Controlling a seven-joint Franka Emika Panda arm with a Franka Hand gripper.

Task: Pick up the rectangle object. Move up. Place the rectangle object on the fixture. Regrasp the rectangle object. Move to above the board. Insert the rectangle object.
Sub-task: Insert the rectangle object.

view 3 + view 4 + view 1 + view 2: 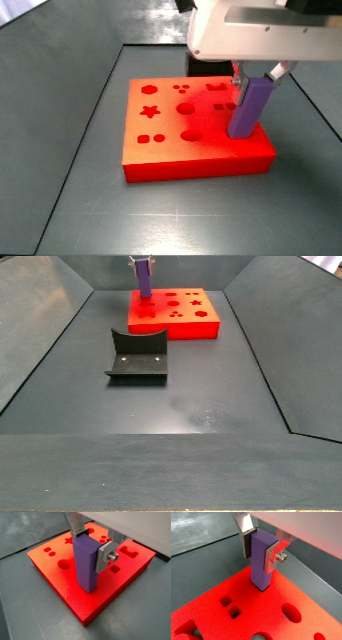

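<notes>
While over board [174, 150], pincer [93, 546] gripping rectangle object [85, 562]

purple rectangle object [85, 562], red board [100, 599], silver end effector [92, 547]

Gripper: I count one gripper [92, 546], over the board, clamped on the block.
Rectangle object: one rectangle object [85, 562].
Board: one board [171, 158].
Fixture: one fixture [138, 357].

The hand [140, 261] is cut off in a side view; the rectangle object's [85, 562] lower end sits hidden in the board [100, 599].
</notes>
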